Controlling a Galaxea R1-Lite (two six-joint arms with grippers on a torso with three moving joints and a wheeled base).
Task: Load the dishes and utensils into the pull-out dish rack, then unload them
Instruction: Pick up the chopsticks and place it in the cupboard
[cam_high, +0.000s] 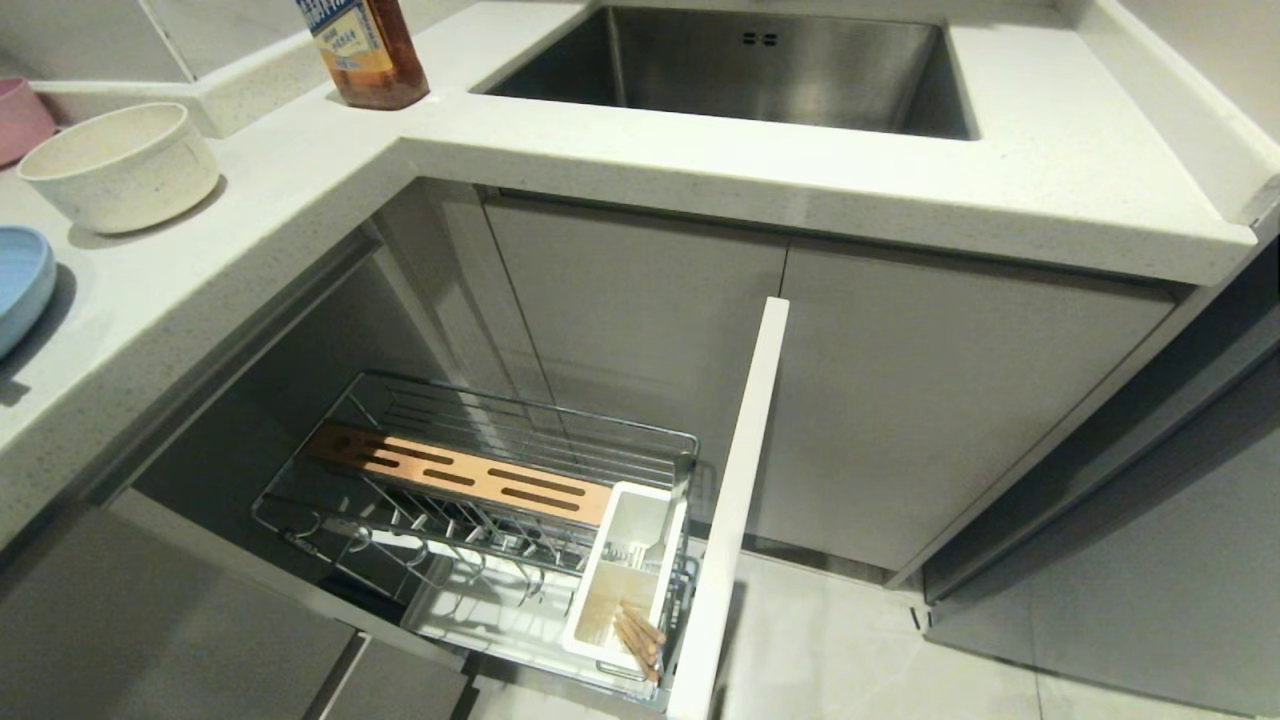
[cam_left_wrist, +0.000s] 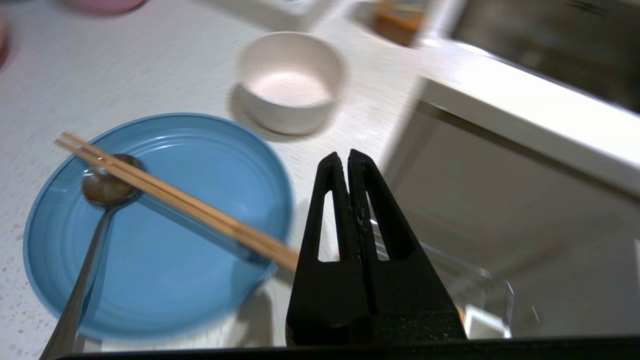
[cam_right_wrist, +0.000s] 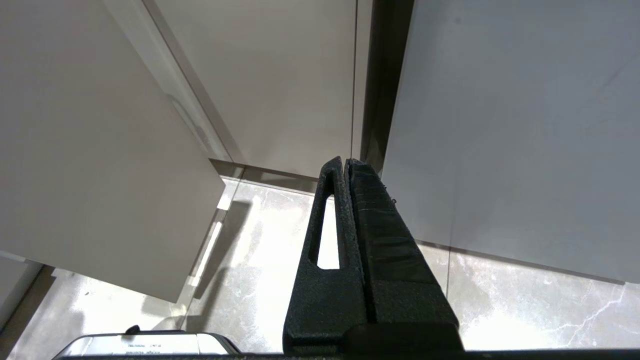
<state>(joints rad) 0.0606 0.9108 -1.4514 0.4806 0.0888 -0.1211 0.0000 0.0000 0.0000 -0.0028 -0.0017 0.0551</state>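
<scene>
In the left wrist view my left gripper (cam_left_wrist: 346, 155) is shut and empty, hovering over the counter edge beside the light-blue plate (cam_left_wrist: 200, 165). A pair of wooden chopsticks (cam_left_wrist: 175, 200) and a metal spoon (cam_left_wrist: 105, 187) lie across that plate. Just beyond it stands the cream bowl (cam_left_wrist: 290, 82). The head view shows the pull-out dish rack (cam_high: 480, 480) drawn out below the counter, with more wooden chopsticks (cam_high: 640, 635) in its white utensil holder (cam_high: 625, 585). My right gripper (cam_right_wrist: 344, 161) is shut, parked low, facing floor and cabinet fronts. Neither arm shows in the head view.
The tall pale cabinet front (cam_high: 735, 510) stands at the rack's right end. On the counter's far side are a steel sink (cam_high: 740, 65), a brown bottle (cam_high: 365, 50) and a pink bowl (cam_high: 20, 115). The cream bowl (cam_high: 120, 165) and the plate (cam_high: 20, 280) sit at the left.
</scene>
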